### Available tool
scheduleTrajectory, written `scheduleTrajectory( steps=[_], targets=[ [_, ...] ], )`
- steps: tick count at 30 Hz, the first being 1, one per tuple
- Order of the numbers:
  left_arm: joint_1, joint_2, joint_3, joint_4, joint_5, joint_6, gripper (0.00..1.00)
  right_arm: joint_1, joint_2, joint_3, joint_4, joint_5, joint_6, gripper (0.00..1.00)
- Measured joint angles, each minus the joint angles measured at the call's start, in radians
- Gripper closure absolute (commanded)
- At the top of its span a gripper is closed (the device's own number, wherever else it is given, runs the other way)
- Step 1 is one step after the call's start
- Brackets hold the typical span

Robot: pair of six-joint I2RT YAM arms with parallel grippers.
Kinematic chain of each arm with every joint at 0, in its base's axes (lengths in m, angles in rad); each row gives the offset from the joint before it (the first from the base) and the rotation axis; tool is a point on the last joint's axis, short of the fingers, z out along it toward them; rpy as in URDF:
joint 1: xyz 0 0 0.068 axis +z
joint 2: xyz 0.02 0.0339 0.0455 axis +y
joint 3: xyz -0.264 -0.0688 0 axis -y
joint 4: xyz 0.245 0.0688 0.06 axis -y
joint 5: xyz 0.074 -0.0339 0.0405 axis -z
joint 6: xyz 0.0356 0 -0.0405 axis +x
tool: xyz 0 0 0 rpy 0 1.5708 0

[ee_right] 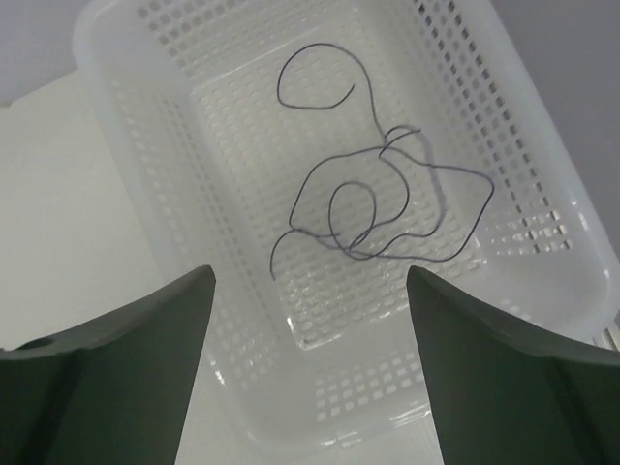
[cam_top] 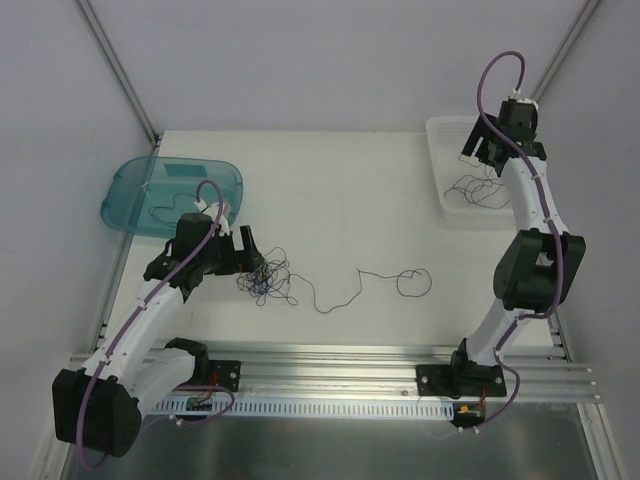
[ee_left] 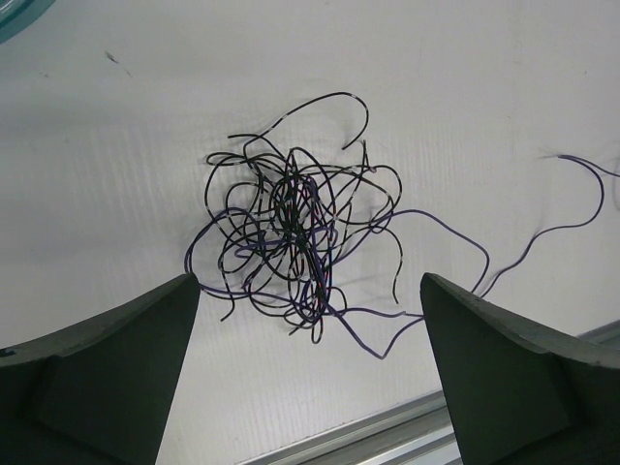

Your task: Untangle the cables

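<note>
A knot of thin dark cables (cam_top: 265,282) (ee_left: 295,237) lies on the white table left of centre. One long strand (cam_top: 385,284) trails right from it and ends in a loop. My left gripper (cam_top: 250,252) (ee_left: 310,291) hovers just over the knot, open, with nothing between its fingers. A single curly cable (ee_right: 383,208) (cam_top: 478,188) lies inside the white perforated basket (ee_right: 126,155) (cam_top: 440,140) at the back right. My right gripper (cam_top: 492,150) (ee_right: 310,281) hangs open above that basket, empty. Another thin cable (cam_top: 165,207) lies in the teal tray (cam_top: 125,190).
An aluminium rail (cam_top: 330,365) (ee_left: 387,436) runs along the table's near edge, close below the knot. The teal tray sits at the back left and the white basket at the back right. Purple hoses run along both arms.
</note>
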Motion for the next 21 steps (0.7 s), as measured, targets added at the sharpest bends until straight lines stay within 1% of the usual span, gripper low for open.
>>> scheduleTrajectory(
  steps=[3, 5, 7, 12, 14, 15, 16, 21],
  targets=[
    [0.000, 0.000, 0.000, 0.000, -0.014, 0.000, 0.01, 0.035, -0.093, -0.111, -0.018, -0.030, 0.001, 0.13],
    [0.000, 0.000, 0.000, 0.000, -0.017, 0.000, 0.01, 0.087, -0.165, -0.168, -0.034, -0.053, 0.001, 0.13],
    [0.000, 0.000, 0.000, 0.000, -0.018, 0.000, 0.01, 0.166, -0.249, -0.227, -0.041, -0.085, -0.002, 0.13],
    [0.000, 0.000, -0.006, 0.001, -0.023, 0.000, 0.02, 0.415, -0.443, -0.388, -0.057, -0.216, -0.005, 0.15],
    [0.000, 0.001, -0.010, 0.003, -0.026, -0.001, 0.04, 0.511, -0.490, -0.445, -0.056, -0.262, -0.002, 0.17],
    [0.000, 0.002, -0.011, 0.003, -0.027, -0.001, 0.08, 0.556, -0.503, -0.468, -0.057, -0.272, 0.003, 0.18],
    [0.000, 0.006, -0.011, 0.003, -0.029, -0.002, 0.10, 0.601, -0.508, -0.491, -0.056, -0.286, 0.007, 0.19],
    [0.000, 0.049, -0.011, 0.008, -0.033, -0.006, 0.21, 0.821, -0.475, -0.587, -0.021, -0.329, 0.071, 0.24]
  ],
)
